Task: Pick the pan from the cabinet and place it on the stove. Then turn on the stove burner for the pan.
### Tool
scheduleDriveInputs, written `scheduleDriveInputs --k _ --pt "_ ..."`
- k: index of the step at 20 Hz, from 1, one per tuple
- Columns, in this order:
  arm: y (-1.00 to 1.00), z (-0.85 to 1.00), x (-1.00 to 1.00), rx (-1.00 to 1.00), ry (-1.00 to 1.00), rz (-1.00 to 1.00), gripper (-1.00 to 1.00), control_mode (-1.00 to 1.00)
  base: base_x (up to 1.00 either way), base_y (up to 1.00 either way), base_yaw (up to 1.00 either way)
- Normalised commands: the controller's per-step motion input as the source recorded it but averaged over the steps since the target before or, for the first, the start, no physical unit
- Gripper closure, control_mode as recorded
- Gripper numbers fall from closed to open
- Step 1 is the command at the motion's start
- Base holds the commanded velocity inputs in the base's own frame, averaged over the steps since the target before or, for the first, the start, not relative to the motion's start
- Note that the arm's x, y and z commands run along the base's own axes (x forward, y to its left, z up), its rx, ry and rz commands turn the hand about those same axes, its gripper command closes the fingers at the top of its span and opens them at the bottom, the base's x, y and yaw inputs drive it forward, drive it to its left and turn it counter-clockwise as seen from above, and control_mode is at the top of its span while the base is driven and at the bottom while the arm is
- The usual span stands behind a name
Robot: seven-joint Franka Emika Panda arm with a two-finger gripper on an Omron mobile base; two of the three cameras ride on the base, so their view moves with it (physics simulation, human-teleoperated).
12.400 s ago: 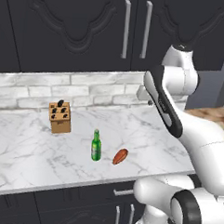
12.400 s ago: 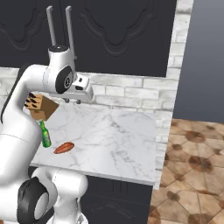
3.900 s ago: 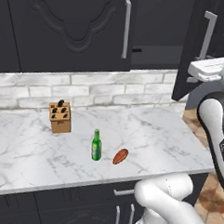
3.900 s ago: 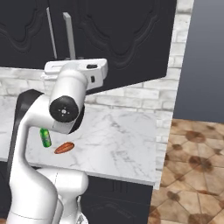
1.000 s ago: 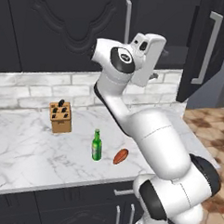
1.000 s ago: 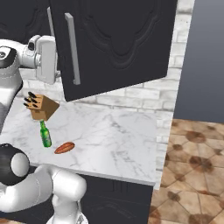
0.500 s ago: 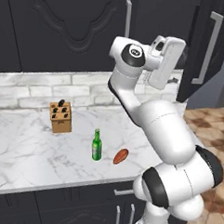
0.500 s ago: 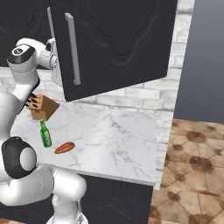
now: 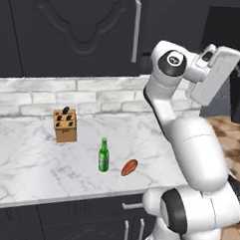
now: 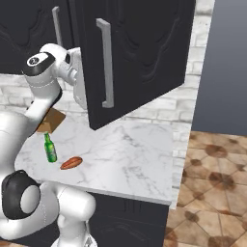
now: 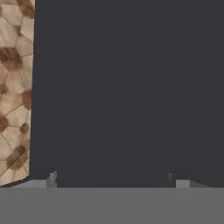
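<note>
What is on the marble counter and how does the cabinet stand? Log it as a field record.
cabinet: tall matte-black wall cabinet, right door swung open
door handle: long silver bar
counter: white marble worktop
on counter: wooden knife block; green glass bottle, upright; reddish-brown oval food item, right of bottle
end effector: raised near the open door, jaws open, holding nothing
pan: hidden
</note>
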Motion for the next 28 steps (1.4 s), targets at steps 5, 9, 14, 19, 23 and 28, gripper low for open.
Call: scheduleDriveInputs --k 5,9,14,19,23,28 --pt "-0.89 -0.01 -0.43 0.00 0.04 -0.22 -1.00 -1.00 0.00 0.00 0.00" --pt "-0.86 -0.22 -0.01 0.01 0.17 -0.16 -1.00 -1.00 0.00 0.00 0.00" --pt "-0.70 -0.14 0.03 0.04 0.10 -0.03 -1.00 -1.00 0.00 0.00 0.00" --pt "-0.44 -0.01 -0.04 0.04 0.00 0.00 -1.00 -1.00 0.00 0.00 0.00" --pt "-0.26 0.00 -0.16 0.02 -0.08 0.00 -1.00 -1.00 0.00 0.00 0.00" --pt "-0.04 0.04 -0.17 0.01 -0.18 0.01 -1.00 -1.00 0.00 0.00 0.00"
